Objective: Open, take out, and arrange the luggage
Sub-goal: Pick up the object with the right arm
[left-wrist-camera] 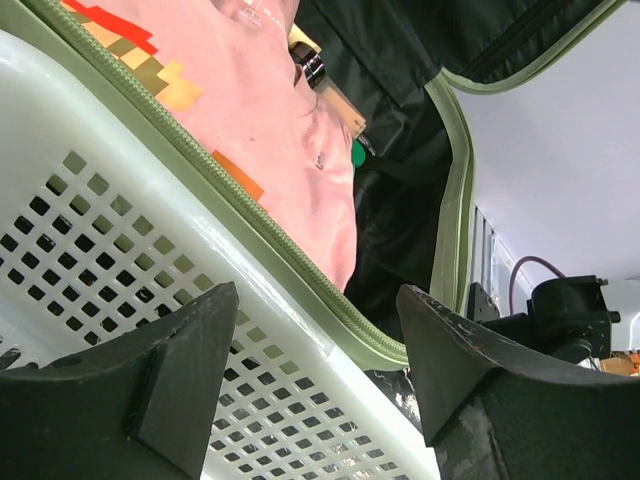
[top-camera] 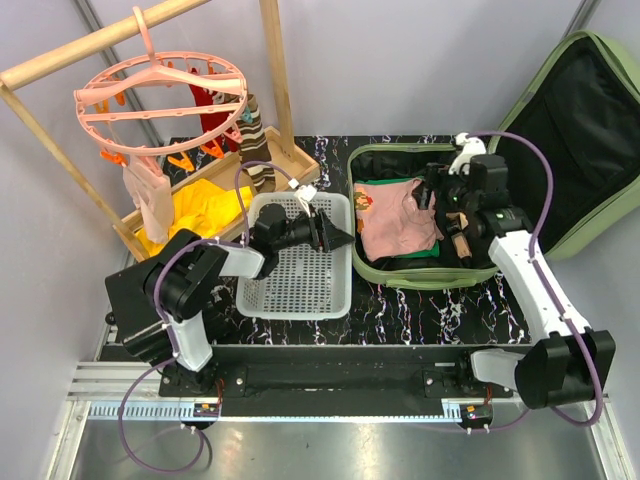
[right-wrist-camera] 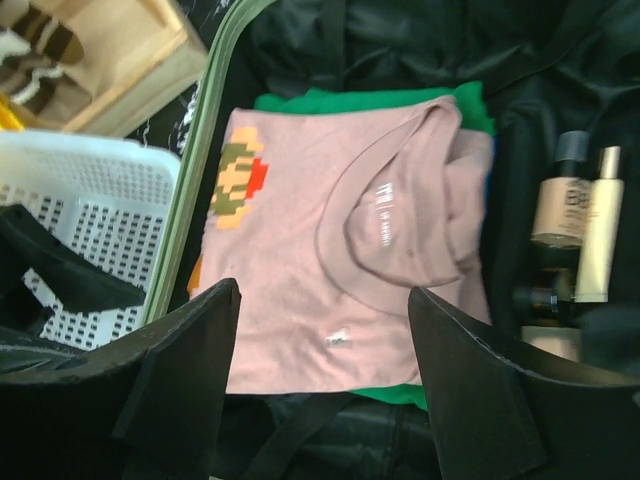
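The luggage, a light-green suitcase [top-camera: 420, 278], lies open on the table, its black-lined lid [top-camera: 590, 130] leaning back at the right. Inside, a folded pink T-shirt [right-wrist-camera: 330, 240] with a pixel print lies on a green garment [right-wrist-camera: 370, 100]. Cosmetic bottles [right-wrist-camera: 580, 210] lie beside them. My right gripper [right-wrist-camera: 325, 340] hangs open above the shirt's back right part, holding nothing. Over the white basket [left-wrist-camera: 200, 220], my left gripper [left-wrist-camera: 318, 340] is open and empty, pointing at the suitcase's zip rim [left-wrist-camera: 300, 265].
The white perforated basket [top-camera: 300, 270] sits left of the suitcase. Behind it is a wooden tray [top-camera: 290, 160] holding a yellow cloth [top-camera: 200, 210]. A pink round peg hanger [top-camera: 160, 95] hangs from a wooden rack [top-camera: 90, 45] at the far left.
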You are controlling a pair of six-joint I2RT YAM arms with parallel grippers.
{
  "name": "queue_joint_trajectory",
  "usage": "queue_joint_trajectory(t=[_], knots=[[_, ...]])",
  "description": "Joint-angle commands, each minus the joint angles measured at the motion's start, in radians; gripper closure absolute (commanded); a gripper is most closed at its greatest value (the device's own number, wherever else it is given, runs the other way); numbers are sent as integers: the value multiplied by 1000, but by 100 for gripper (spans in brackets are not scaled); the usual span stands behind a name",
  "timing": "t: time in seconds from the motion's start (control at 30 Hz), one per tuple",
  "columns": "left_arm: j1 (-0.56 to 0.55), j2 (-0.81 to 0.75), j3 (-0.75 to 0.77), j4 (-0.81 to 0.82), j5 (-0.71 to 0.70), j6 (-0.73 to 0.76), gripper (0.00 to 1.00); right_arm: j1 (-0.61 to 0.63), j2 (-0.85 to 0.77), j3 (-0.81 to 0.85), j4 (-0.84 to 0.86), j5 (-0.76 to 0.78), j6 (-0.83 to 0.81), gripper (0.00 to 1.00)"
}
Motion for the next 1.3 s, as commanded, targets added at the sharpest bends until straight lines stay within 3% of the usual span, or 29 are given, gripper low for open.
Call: queue_joint_trajectory(t=[0.0, 0.07, 0.17, 0.27, 0.5, 0.6, 0.63, 0.7, 0.8, 1.03, 1.27], knots=[[-35, -10, 53, 113, -5, -8, 25, 101, 31, 11, 4, 147, -28, 24], [-33, -72, 33, 27, -66, 70, 16, 148, 45, 15, -8, 198, -42, 24], [-36, -190, 35, -305, -226, 231, 8, 217, 68, 11, -6, 272, -43, 26], [-38, -306, 62, -539, -388, 348, 1, 288, 83, 3, 0, 361, -58, 28], [-26, -531, 236, -1088, -755, 444, 1, 457, 160, 26, 9, 473, -65, 31], [46, -595, 285, -1250, -702, 434, 1, 524, 218, 38, 27, 551, -54, 33], [177, -637, 293, -1321, -612, 425, 1, 574, 287, 69, 26, 656, -46, 36], [262, -668, 287, -1331, -538, 440, 1, 601, 329, 89, 32, 723, -54, 38], [298, -695, 264, -1321, -571, 498, 1, 616, 372, 107, 50, 764, -69, 38], [324, -724, 233, -1314, -643, 559, 1, 642, 468, 156, 34, 843, -86, 37], [324, -760, 219, -1324, -663, 587, 1, 644, 513, 147, 67, 786, -40, 36]])
